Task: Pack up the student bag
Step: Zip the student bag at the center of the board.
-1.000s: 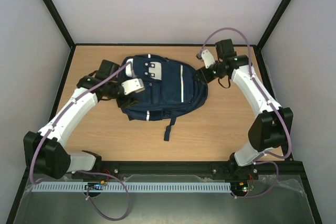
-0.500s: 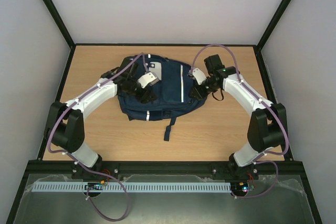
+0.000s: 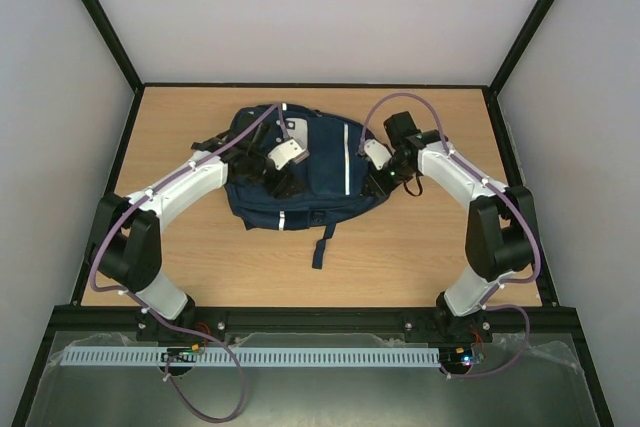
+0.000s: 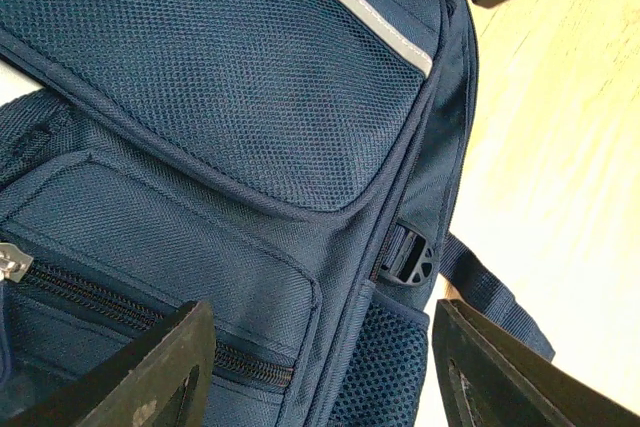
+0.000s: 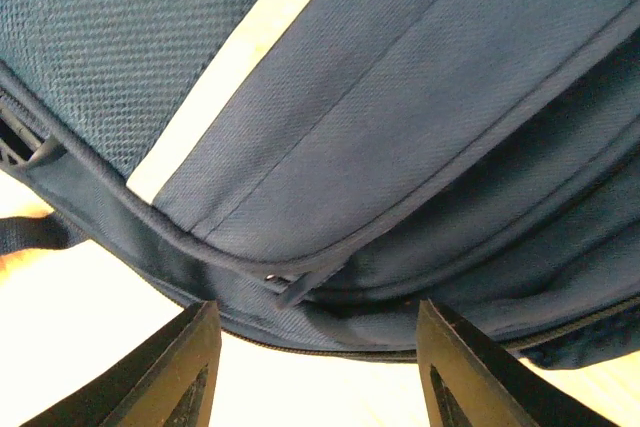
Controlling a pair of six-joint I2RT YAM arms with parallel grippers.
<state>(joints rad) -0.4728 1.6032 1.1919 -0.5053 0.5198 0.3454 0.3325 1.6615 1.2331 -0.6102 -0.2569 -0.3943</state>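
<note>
On the wooden table (image 3: 430, 247), nearest the arm bases, a dark strap (image 3: 322, 243) trails from the lower edge of the student bag (image 3: 320, 162) toward the near side. The bag lies flat in the middle of the table, a little toward the far edge, front face up, with a white reflective stripe (image 3: 347, 159) running across it. The left gripper (image 3: 281, 179) hangs over the bag's left half, its fingers spread apart and holding nothing. The left wrist view shows mesh fabric, a zipped pocket with a metal zip pull (image 4: 12, 262) and a black plastic buckle (image 4: 415, 259) at the bag's side seam. The right gripper (image 3: 373, 180) sits at the bag's right edge, also spread wide and empty. The right wrist view shows its fingers (image 5: 165, 372) on either side of a piped seam just above bare table. The light grey patches (image 3: 296, 127) lie at the bag's far end.
</note>
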